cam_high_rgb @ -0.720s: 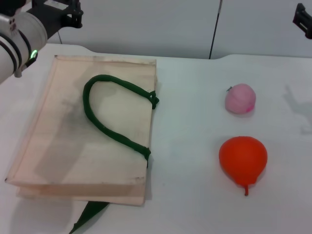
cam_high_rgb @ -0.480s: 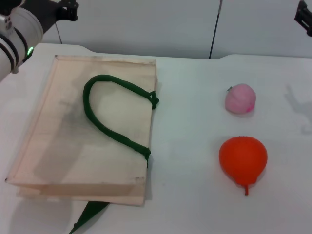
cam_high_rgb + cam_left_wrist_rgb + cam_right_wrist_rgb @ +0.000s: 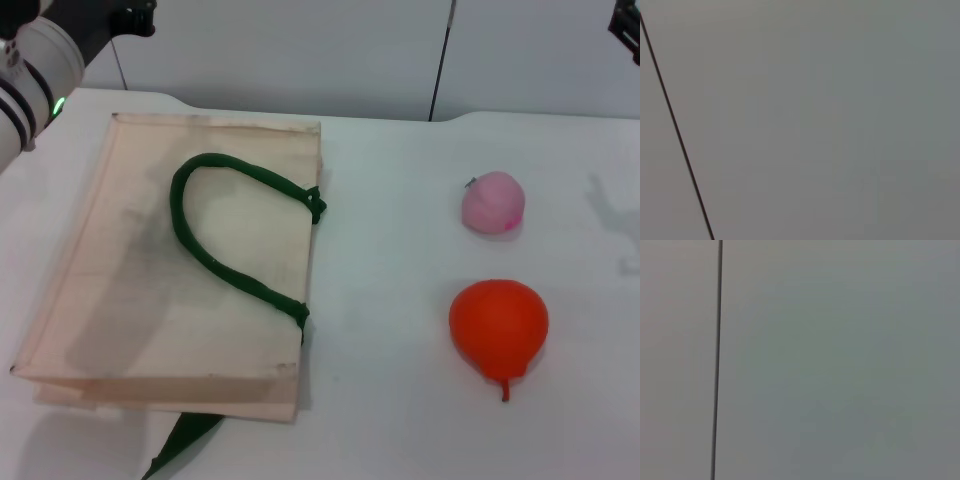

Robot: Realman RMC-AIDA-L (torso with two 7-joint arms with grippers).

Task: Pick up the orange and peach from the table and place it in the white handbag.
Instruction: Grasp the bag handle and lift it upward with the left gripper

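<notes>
1. Left gripper [image 3: 125, 20]: its white body with a green light and a dark part shows at the top left corner of the head view, beyond the far left corner of the bag. Whether its fingers are spread or pressed together cannot be told. The left wrist view shows only a plain wall with a dark seam.
2. Right gripper [image 3: 627, 25]: a sliver shows at the top right edge, high and well apart from both fruits. Its finger state cannot be told either.
3. Orange [image 3: 498, 325]: lies on the table [image 3: 390, 250] at the right, stem toward the robot. Peach [image 3: 492, 203]: lies just beyond it, apart, not touching.
4. Bag [image 3: 130, 300]: lies flat at the left, green handle [image 3: 215, 255] looped on top, mouth edge facing the fruits.
5. Judged step: reach for the first fruit. Use the right arm; descend vertically over the orange's widest part, fingers clear of the peach.
6. The glossy, rounded skin will likely slip; close gently across the middle.
7. The flat mouth probably needs lifting by the left arm before insertion.
</notes>
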